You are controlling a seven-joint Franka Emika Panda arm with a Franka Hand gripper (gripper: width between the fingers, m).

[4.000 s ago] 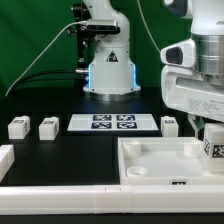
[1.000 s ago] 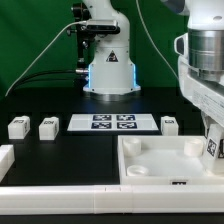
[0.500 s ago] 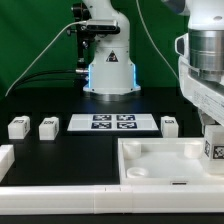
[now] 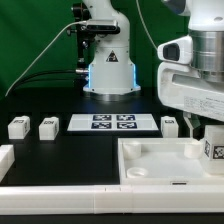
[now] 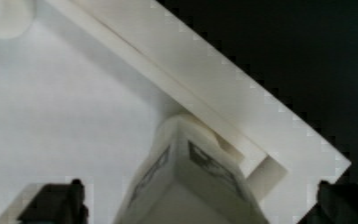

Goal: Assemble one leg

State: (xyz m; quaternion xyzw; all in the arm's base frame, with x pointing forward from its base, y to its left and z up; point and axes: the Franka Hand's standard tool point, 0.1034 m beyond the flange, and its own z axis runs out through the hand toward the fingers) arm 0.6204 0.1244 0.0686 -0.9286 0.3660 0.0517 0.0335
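Note:
A leg, a stubby white block with a black-and-white tag, stands upright in the near right corner of the large white tray-like piece. My gripper hangs just above it at the exterior view's right. In the wrist view the leg stands between my gripper's two dark fingertips, which are wide apart and do not touch it. The gripper is open. Three more legs lie on the black table: two at the left and one by the tray's far edge.
The marker board lies flat in the middle of the table in front of the robot base. A white piece shows at the left edge. A white rail runs along the front.
The hand has turned about its vertical axis, back to the pose it had four seconds ago. The leg in the tray corner has stayed in place.

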